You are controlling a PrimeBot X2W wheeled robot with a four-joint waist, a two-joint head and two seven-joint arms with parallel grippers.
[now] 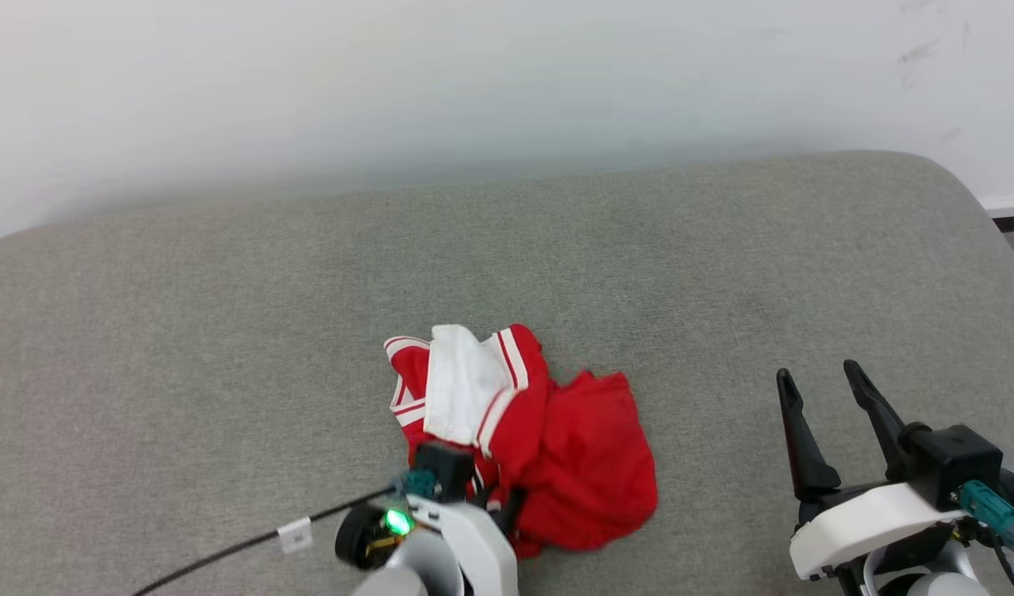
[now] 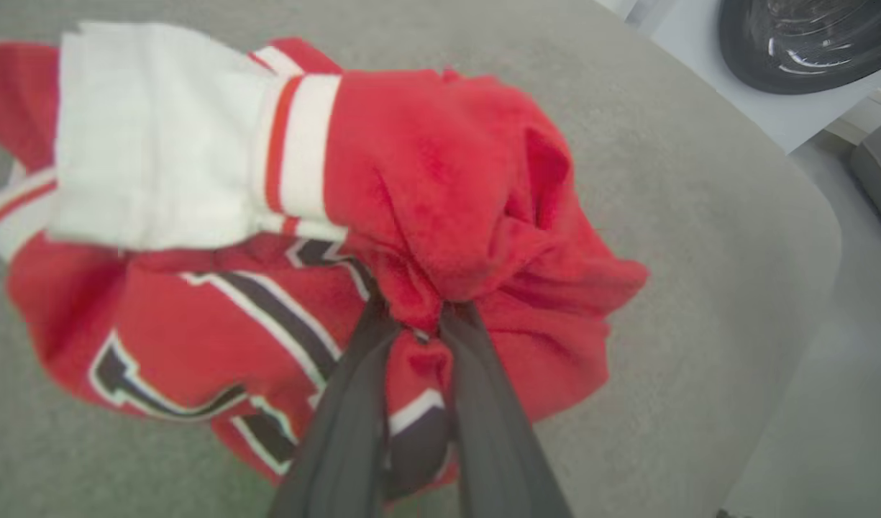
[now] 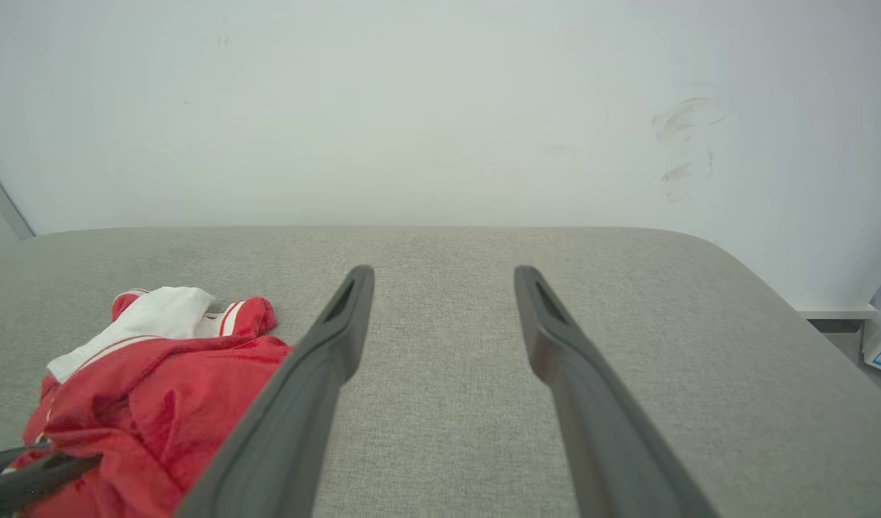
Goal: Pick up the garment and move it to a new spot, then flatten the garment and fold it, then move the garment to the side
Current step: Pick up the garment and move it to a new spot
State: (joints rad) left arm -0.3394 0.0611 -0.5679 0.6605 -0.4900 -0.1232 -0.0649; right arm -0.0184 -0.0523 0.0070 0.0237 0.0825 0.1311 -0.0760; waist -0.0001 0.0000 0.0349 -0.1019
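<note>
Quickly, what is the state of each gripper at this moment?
Left gripper: closed on the garment.
Right gripper: open, holding nothing.

The shirt (image 1: 556, 447) is bright red, with a white sleeve (image 1: 461, 385) edged in red-and-white stripes. Its lettering (image 2: 267, 309) is black with a white outline. The worktop (image 1: 225, 331) is a plain grey weave, and the wall (image 1: 473, 83) is off-white with faint grey scuffs. The left pincer (image 2: 420, 316) and right pincer (image 1: 815, 369) have dark grey fingers. A green light (image 1: 398, 521) glows beside a black cable (image 1: 242, 546) with a white tag (image 1: 295, 535).
</note>
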